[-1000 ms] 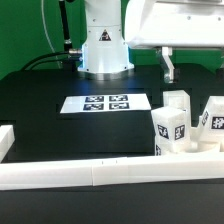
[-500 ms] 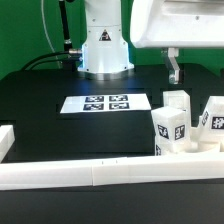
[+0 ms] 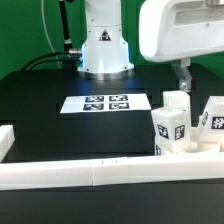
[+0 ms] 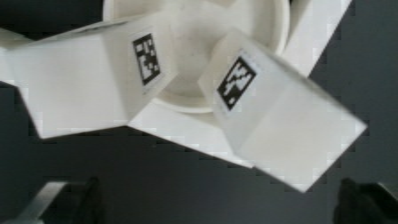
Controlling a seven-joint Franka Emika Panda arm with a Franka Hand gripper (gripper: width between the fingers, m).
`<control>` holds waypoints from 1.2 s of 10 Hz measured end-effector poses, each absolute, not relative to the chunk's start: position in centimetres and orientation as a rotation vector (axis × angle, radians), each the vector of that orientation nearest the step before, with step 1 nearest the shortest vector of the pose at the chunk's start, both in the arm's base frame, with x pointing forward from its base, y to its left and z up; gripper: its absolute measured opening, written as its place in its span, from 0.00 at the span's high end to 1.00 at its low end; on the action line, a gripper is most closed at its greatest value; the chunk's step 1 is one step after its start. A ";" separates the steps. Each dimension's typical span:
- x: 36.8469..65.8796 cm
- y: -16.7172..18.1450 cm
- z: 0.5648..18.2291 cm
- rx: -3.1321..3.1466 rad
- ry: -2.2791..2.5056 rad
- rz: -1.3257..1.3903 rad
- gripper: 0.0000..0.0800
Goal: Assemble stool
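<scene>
Hovering open claw (image 3: 184, 73) above leg blocks (image 3: 170, 127)

We note a black table (image 3: 40, 125) bearing the marker board (image 3: 106, 103), flat, with four square tags, lying towards the rear centre. Long white border rails (image 3: 80, 175) run along the near edge and turn a corner at the exterior view's left. Green backdrop (image 3: 25, 30) behind.

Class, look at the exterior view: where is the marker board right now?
The marker board lies flat on the black table, near the middle of the exterior view, just in front of the arm's white base and to the left of the leg blocks.
</scene>
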State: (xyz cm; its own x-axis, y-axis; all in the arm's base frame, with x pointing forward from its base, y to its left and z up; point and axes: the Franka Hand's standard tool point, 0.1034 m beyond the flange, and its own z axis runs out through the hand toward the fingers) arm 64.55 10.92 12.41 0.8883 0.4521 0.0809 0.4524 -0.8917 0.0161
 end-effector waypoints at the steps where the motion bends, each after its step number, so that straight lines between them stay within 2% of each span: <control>1: 64.6 10.5 12.4 -3.032 -0.843 -0.129 0.19; 4: 64.6 10.0 12.4 -2.977 -1.128 -0.115 0.19; 7: 63.7 13.0 11.3 -2.798 -1.596 -0.063 0.19; 12: 63.6 13.0 10.6 -2.675 -1.824 -0.052 0.19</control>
State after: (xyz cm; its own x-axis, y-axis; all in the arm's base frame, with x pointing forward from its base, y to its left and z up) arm 63.58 12.99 10.56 0.3664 0.9300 -0.0278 0.9270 -0.3623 0.0971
